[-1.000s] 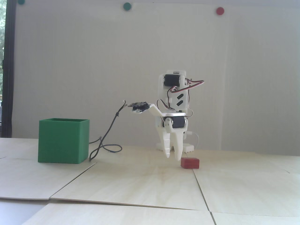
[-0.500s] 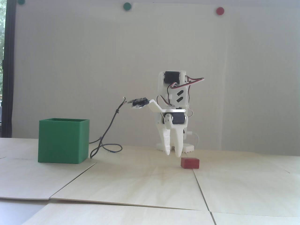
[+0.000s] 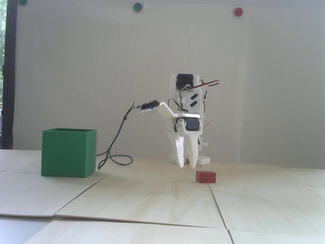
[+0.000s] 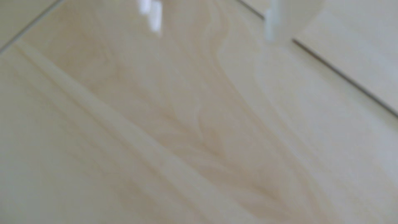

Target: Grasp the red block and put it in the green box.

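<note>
In the fixed view the red block (image 3: 206,177) lies flat on the wooden boards, right of centre. My white gripper (image 3: 187,166) hangs point-down just left of it and slightly above, not touching it. The jaws are a little apart with nothing between them. The green box (image 3: 68,152) stands far to the left, top open. The wrist view is blurred and shows only bare wood grain; two pale fingertips (image 4: 156,19) enter at its top edge, with my gripper (image 4: 214,35) empty. Neither block nor box shows there.
A black cable (image 3: 115,158) loops on the boards between the box and the arm's base (image 3: 204,160). Seams between boards (image 3: 218,206) run across the surface. A white wall with round green (image 3: 137,6) and red (image 3: 238,11) dots stands behind.
The gripper has risen a little off the boards and the wrist has tilted, lifting the camera bracket. The red block and green box have not moved.
</note>
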Robot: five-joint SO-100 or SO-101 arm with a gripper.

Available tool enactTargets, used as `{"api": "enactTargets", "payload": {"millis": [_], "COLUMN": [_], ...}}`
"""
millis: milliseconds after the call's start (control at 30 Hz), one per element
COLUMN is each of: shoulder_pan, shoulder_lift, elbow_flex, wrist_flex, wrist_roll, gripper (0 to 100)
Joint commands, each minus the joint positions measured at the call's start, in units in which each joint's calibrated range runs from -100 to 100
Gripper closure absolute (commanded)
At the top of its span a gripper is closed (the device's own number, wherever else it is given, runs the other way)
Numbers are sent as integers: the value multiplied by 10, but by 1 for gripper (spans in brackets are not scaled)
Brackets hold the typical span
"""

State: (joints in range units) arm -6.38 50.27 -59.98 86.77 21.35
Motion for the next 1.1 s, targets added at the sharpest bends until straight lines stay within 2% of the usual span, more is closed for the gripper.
{"api": "enactTargets", "payload": {"millis": [0,233,567,1067], "shoulder_pan": [-14,-17,-28,-33], "shoulder_lift": [-22,-50,-188,-221], "elbow_flex": [-43,-19,248,271], "wrist_flex": [1,1,-105,-105], "wrist_roll": [1,2,2,0], "gripper": [83,83,83,83]}}
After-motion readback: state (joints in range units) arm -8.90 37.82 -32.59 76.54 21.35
